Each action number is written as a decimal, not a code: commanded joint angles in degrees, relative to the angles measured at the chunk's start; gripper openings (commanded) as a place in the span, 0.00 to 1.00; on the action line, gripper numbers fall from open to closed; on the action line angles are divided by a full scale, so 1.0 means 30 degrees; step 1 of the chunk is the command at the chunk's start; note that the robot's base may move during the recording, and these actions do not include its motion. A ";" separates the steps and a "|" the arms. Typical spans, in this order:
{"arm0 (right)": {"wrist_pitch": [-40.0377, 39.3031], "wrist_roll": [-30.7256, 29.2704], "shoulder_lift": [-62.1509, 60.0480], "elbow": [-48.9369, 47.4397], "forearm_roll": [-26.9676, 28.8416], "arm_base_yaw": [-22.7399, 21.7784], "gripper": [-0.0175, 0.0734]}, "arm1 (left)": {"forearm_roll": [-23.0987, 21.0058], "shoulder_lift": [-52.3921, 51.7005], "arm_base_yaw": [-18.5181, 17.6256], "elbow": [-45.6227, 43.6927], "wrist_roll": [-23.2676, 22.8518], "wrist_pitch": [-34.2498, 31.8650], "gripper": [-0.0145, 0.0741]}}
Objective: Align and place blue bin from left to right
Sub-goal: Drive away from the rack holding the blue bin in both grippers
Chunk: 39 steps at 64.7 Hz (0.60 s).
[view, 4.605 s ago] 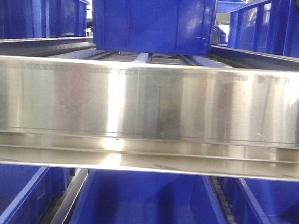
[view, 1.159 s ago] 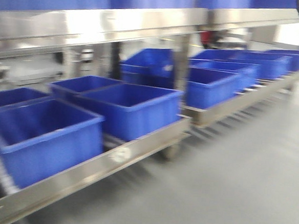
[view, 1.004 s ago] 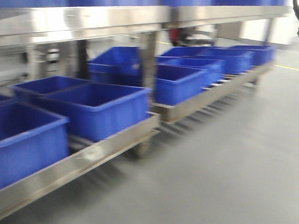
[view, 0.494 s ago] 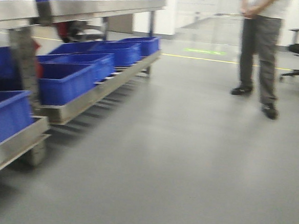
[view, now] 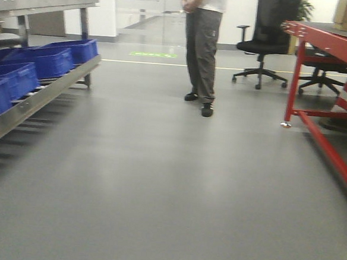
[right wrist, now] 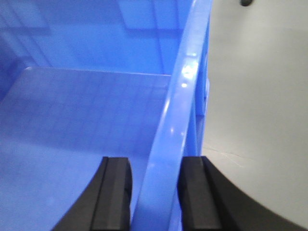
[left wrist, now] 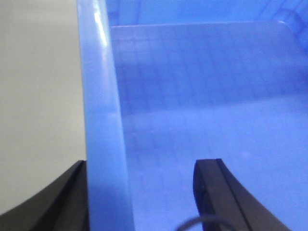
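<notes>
A grey floor (view: 158, 182) is seen across most of the front view. A steel rack (view: 27, 99) runs along its left edge and is loaded with a row of blue shelf bins (view: 47, 61). A red counter (view: 329, 37) is set at the right. A person (view: 202, 48) is seen standing at the back, with a black chair (view: 266, 35) just beside.

The bin (left wrist: 202, 96) is not seen in the front view. It is shown only in the wrist views, held between the two arms with its open side up and its gridded bottom exposed. Grey floor is seen past each gripped wall. Both gripped walls run away from the wrist cameras, so the bin spans from arm to arm. Which axis is the long one cannot be told.

The left pincer (left wrist: 144, 166) is set astride the bin's left wall. Its outer finger (left wrist: 57, 202) is laid against the rim, but its inner finger (left wrist: 216, 192) is seen standing off it, so a firm clamp cannot be told. The right pincer (right wrist: 154, 166) is clamped on the right wall, with a finger pressed to either side.
</notes>
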 commanded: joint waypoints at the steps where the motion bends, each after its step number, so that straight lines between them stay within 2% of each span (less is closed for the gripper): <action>1: -0.2027 0.0513 -0.0139 -0.0185 -0.0998 -0.0182 0.12 | -0.2214 -0.0618 -0.0336 -0.0430 0.1019 -0.0981 0.04; 39: -0.2027 0.0513 -0.0139 -0.0185 -0.0998 -0.0182 0.12 | -0.2214 -0.0618 -0.0336 -0.0430 0.1019 -0.0981 0.04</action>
